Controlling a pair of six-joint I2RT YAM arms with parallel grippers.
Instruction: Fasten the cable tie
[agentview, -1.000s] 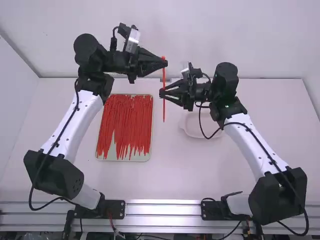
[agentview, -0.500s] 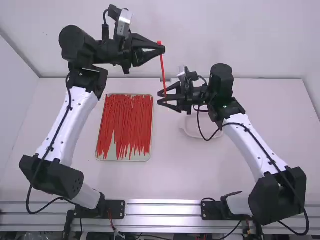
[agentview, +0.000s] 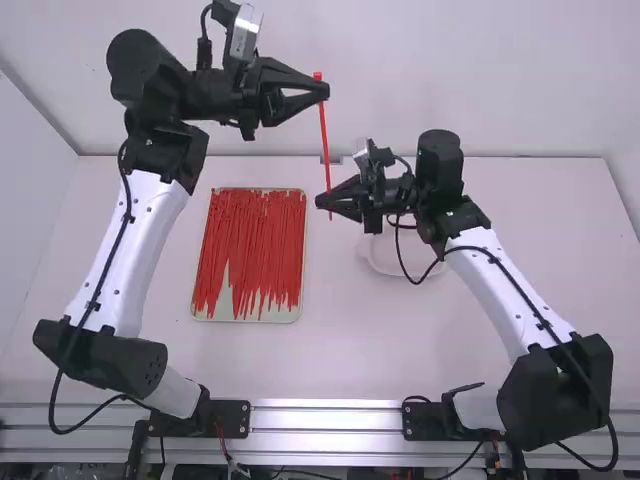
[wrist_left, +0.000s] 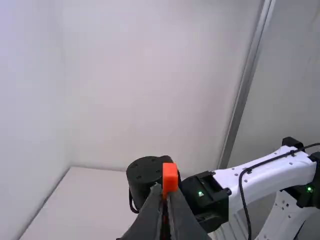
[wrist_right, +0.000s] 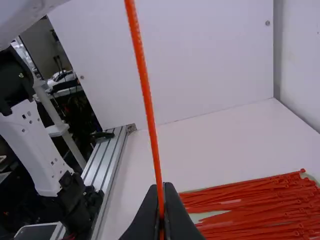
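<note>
Both claws are up in the air over the far half of the tabletop (agentview: 330, 350), close to the back wall. Bare tabletop lies nearer the camera, between the arms, down to the metal rail (agentview: 330, 408) at the near edge. More bare surface lies out to the right.

The tray (agentview: 246, 319) sits left of the middle, with a pile of loose red ties (agentview: 250, 250) in it. A white object (agentview: 385, 262) stands on the tabletop under the right arm; I cannot tell what kind.

The cable tie (agentview: 325, 140) hangs roughly upright in the air between the tray and the white object.
- Left claw (agentview: 320, 88): clenched on the tie just below its square head, at the top.
- Right claw (agentview: 330, 200): clenched on the strap near its lower end.

The tie is a thin red-orange strap, straight between the two claws. The right wrist view shows fine ribbing along the strap (wrist_right: 145, 100). In the left wrist view, its blocky head (wrist_left: 170, 176) stands above the closed fingertips.
</note>
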